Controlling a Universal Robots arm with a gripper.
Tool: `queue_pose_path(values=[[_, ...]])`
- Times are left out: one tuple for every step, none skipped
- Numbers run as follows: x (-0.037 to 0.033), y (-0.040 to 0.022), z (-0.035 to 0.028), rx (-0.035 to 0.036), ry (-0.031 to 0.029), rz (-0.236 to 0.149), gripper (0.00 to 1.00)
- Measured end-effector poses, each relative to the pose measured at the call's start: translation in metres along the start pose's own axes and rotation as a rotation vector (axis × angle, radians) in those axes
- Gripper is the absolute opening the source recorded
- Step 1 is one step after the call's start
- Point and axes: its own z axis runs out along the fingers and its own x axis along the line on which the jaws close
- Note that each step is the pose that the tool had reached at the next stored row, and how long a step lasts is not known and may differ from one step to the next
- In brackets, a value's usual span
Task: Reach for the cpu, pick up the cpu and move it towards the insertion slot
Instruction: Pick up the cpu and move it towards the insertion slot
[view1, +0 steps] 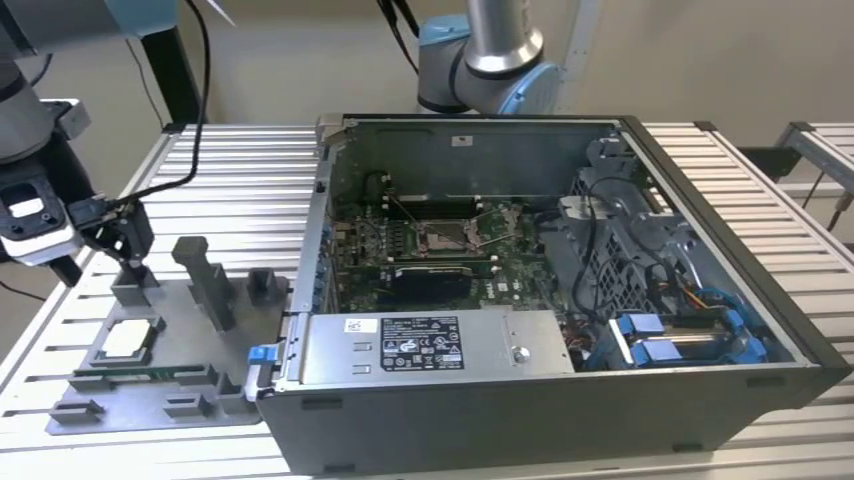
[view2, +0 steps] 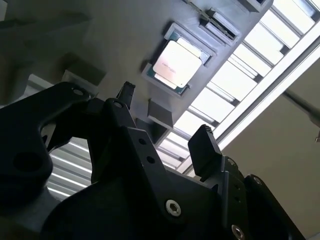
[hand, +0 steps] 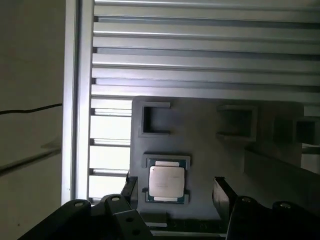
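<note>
The cpu (view1: 126, 340) lies flat in a pocket of the grey tray (view1: 80, 415) at the exterior view's left, its pale silvery face up. My gripper (view1: 130, 248) hangs above the tray, a little behind the chip, open and holding nothing. In both wrist views the cpu (view2: 177, 62) (hand: 166, 182) shows between the two dark fingers (view2: 204, 149) (hand: 222, 194), apart from them. The insertion slot (view1: 445, 237) is the silver-framed square socket on the motherboard inside the open computer case (view1: 694, 395).
A green memory stick (view1: 147, 373) lies along the tray's front, and grey posts (view1: 207, 280) stand on the tray near my gripper. The case wall (view1: 318, 230) rises between tray and socket. A second arm's base (view1: 487, 60) stands behind the case on the slatted table (view1: 240, 170).
</note>
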Motion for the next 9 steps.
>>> queue_pose_path(values=[[0.0, -0.0003, 0.0013, 0.0, 0.0003, 0.0, 1.0], [0.0, -0.001, 0.0027, 0.0001, 0.0006, 0.0, 1.0], [0.0, -0.0018, 0.0042, 0.0001, 0.0009, 0.0, 1.0], [0.0001, -0.0026, 0.0058, 0.0001, 0.0011, 0.0, 1.0], [0.0001, -0.0035, 0.0074, 0.0001, 0.0012, 0.0, 1.0], [0.0002, -0.0043, 0.009, 0.0001, 0.0013, 0.0, 1.0], [0.0003, -0.0052, 0.0108, 0.0001, 0.0011, 0.0, 1.0], [0.0004, -0.0061, 0.0125, 0.0, 0.0011, 0.0, 1.0], [0.0005, -0.0069, 0.0143, 0.0, 0.0011, 0.0, 1.0]])
